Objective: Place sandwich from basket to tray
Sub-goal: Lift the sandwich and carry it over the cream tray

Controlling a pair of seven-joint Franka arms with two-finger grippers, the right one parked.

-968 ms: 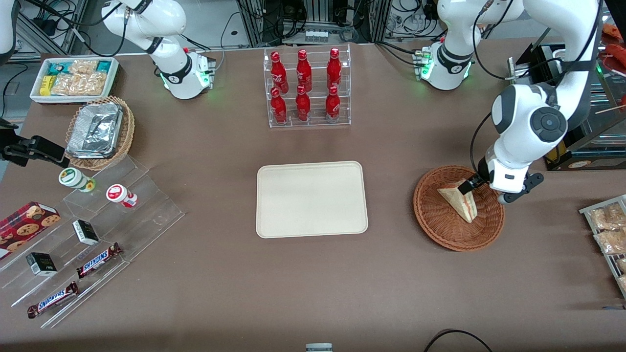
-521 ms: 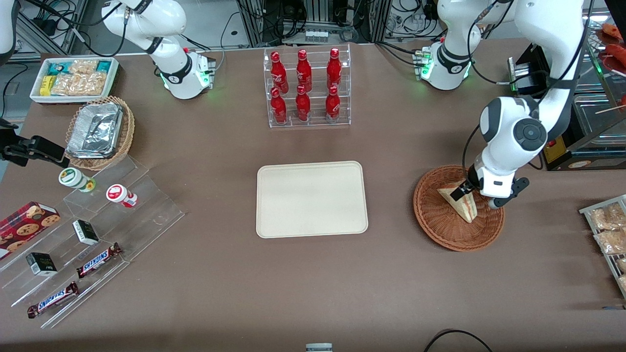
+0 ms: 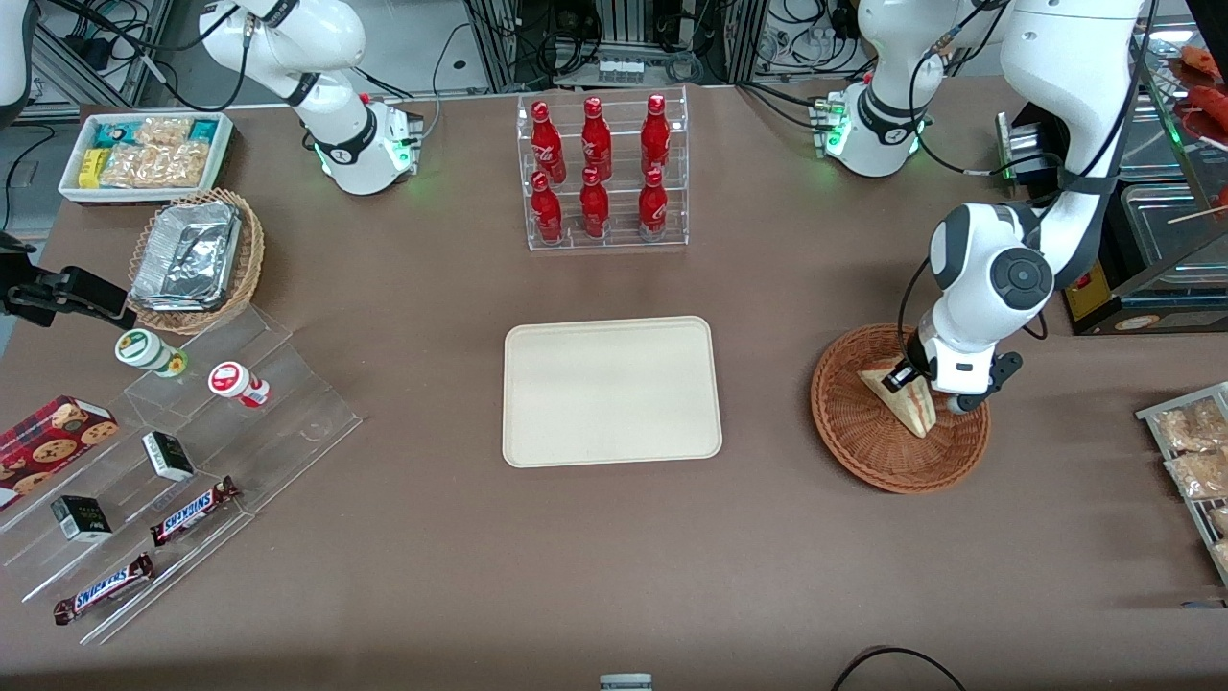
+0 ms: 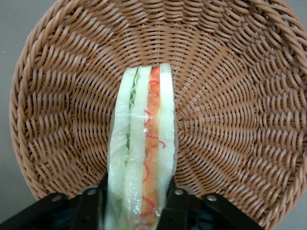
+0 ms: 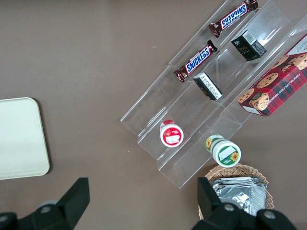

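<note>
Snack bin (image 3: 144,154): a white bin of packets at the parked arm's end of the desk (image 3: 403,557), well apart from the jaws.
Foil basket (image 3: 197,259): a light tan wicker basket of foil trays, just nearer the front camera than the snack bin.
Clear steps (image 3: 192,470): a see-through stepped stand with two small tubs, small dark boxes, chocolate bars and a cookie box, well apart from the jaws.
Bottle rack (image 3: 600,173): a clear rack of six red bottles, farther from the front camera than the tray.
Tray (image 3: 611,391): a flat cream rectangle with rounded corners, lying bare on the brown desk between the clear steps and the basket, well apart from the jaws.
Basket (image 3: 863,441): a round, shallow, reddish-brown wicker bowl directly under the jaws, toward the working arm's end of the desk.
Sandwich (image 4: 142,158): a pale bread wedge in clear wrap, standing on edge inside the basket, with green and orange filling showing along its cut edge.
Gripper (image 4: 136,201): lowered into the basket, with one black finger (image 4: 91,206) on each side of the sandwich's thick end.
Jaws: closed against the sandwich's two bread faces, gripping it.
Sandwich position: inside the basket, its point aimed away from the jaws.
Snack trays (image 3: 1194,451): packets at the desk's edge, past the basket.
</note>
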